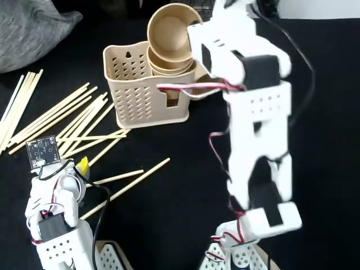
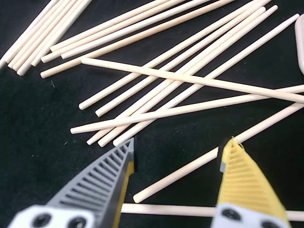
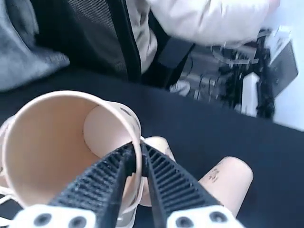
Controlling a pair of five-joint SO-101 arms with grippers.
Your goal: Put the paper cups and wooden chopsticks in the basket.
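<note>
Paper cup (image 3: pixel 47 142) rim pinched in right claw (image 3: pixel 137 148), above basket (image 1: pixel 143 107); left claw (image 2: pixel 182 142) agape over chopsticks (image 2: pixel 190 78).

- The basket (image 1: pixel 145 93) stands on the bench (image 1: pixel 180 197), toward the back and near the middle.
- Nested cups (image 1: pixel 169 66) sit in the basket's right part.
- A tilted paper cup (image 1: pixel 171 31) hangs in the air above them, its rim pinched in the right claw (image 3: pixel 137 149).
- Another cup (image 3: pixel 228 180) lies on its side on the bench, near the held one.
- Chopsticks (image 1: pixel 79 121) lie scattered on the bench, left of and in front of the basket.
- The left claw (image 2: pixel 180 142) hangs over them at the front left, jaws apart, with one chopstick (image 2: pixel 190 168) lying between its tips.
</note>
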